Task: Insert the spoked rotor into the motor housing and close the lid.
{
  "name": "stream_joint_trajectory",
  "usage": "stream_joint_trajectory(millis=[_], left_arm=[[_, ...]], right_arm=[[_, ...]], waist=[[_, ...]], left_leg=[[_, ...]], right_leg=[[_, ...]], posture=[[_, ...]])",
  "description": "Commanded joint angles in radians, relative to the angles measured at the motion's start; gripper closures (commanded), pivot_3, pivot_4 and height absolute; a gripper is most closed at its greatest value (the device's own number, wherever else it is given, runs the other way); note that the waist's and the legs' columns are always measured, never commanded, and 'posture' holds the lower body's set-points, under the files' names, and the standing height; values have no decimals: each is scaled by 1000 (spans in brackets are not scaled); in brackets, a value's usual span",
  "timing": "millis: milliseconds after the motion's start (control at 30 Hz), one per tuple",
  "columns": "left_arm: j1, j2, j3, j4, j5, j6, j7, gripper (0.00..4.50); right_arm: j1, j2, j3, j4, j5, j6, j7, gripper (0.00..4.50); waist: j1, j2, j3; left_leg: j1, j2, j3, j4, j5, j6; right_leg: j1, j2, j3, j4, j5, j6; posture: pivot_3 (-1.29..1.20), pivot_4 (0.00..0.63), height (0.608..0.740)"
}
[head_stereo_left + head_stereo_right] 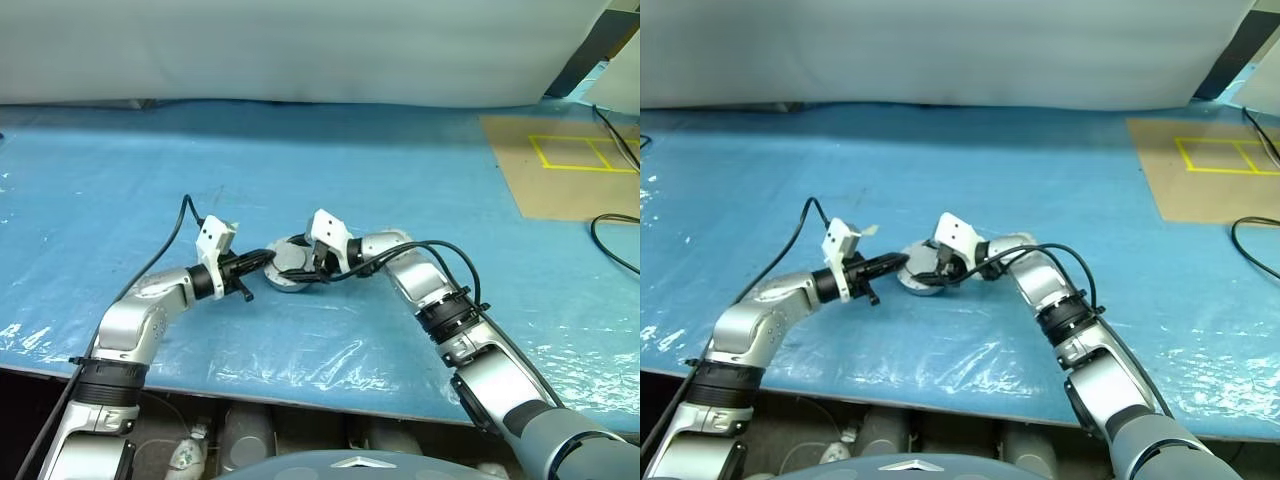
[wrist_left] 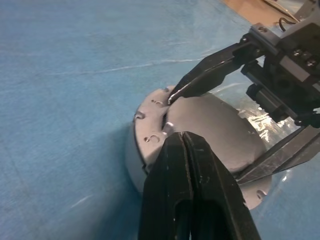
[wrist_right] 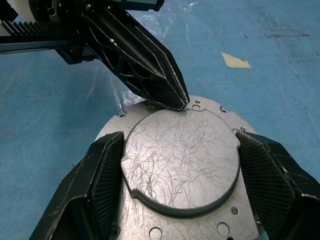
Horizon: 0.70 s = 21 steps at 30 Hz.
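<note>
Gripped at opposite edges by the right gripper (image 3: 181, 185), the lid (image 3: 182, 160) sits plain grey face up on the motor housing (image 2: 150, 131), which rests on the blue table (image 1: 400, 180). Pressed-together fingers of the left gripper (image 3: 175, 102) touch the lid's rim.

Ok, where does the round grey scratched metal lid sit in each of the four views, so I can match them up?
Left eye view: the round grey metal lid lies at the centre, between both grippers.
Right eye view: the lid lies just left of centre.
Left wrist view: the lid lies beyond the shut left gripper.
Right wrist view: the lid sits between the right gripper's fingers.
Shared landmark: the left gripper's tip at the lid's edge.
</note>
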State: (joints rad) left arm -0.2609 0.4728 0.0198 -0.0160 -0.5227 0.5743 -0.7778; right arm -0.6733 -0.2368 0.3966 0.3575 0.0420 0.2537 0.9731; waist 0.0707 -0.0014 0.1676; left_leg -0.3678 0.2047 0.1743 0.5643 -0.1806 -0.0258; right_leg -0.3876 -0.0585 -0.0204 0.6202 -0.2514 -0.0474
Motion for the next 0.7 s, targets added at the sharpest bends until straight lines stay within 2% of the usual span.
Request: stream_joint_trajectory(millis=[33,167,400,667,700], left_arm=[[8,9,22,-25,-15,2,-21,4500],[21,18,16,-32,-15,11,-43,4500],[29,53,-63,-33,52,8,-73,4500],[30,59,-74,-6,92,-31,-86,4500],[27,54,-72,-5,91,-30,-82,4500]], right_arm=[[34,-34,-4,40,-31,49,-17,1331],[40,-38,-4,33,-33,54,-16,1331],[31,-30,-10,39,-31,60,-25,1331],[55,-32,-12,-16,-31,28,-29,1331],[57,-29,-24,-23,-19,24,-28,981]], waist=[[0,0,0],[0,0,0],[2,1,0],[3,1,-1],[3,1,-1]], left_leg=[[0,0,0,0,0,0],[0,0,0,-2,0,0],[0,0,0,-3,0,0],[0,-1,0,-4,0,0],[0,-1,0,-4,0,0]], right_leg=[[0,0,0,0,0,0],[0,0,0,-2,0,0],[0,-1,0,-4,0,0],[1,-1,0,-6,0,0],[1,-1,0,-6,0,0]], posture=[[0,150,740],[0,150,740],[0,150,740],[0,150,740],[0,150,740]])
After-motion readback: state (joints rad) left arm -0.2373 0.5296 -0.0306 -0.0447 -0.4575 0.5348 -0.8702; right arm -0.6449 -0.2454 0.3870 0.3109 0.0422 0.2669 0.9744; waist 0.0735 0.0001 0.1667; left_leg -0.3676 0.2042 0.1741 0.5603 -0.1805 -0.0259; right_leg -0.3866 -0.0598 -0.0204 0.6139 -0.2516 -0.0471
